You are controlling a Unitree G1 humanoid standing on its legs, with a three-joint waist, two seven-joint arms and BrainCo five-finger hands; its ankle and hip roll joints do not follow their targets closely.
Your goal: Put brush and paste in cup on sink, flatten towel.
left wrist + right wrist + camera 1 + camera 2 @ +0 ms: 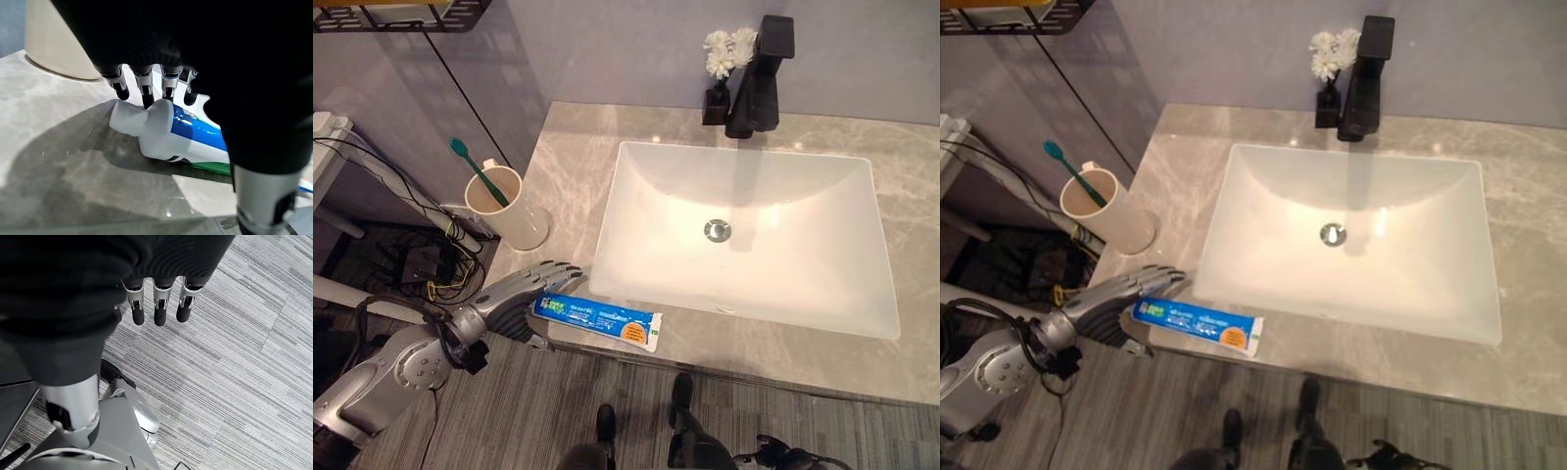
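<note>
A blue and white toothpaste tube (597, 320) lies flat along the front edge of the grey marble counter (566, 162), its white cap (128, 119) pointing left. My left hand (524, 284) reaches in from the lower left, open. Its straight fingers (145, 90) hover just over the cap end and its thumb (259, 196) stands on the near side of the tube. A cream cup (501, 210) stands at the counter's left edge with a green toothbrush (475, 168) upright in it. My right hand (156, 303) hangs open over grey carpet.
A white rectangular sink basin (744, 176) takes up the counter's middle. A black faucet (759, 78) and a small black vase of white flowers (722, 59) stand behind it. Cables (421, 259) lie on the floor left of the counter, under a black wire shelf (401, 18).
</note>
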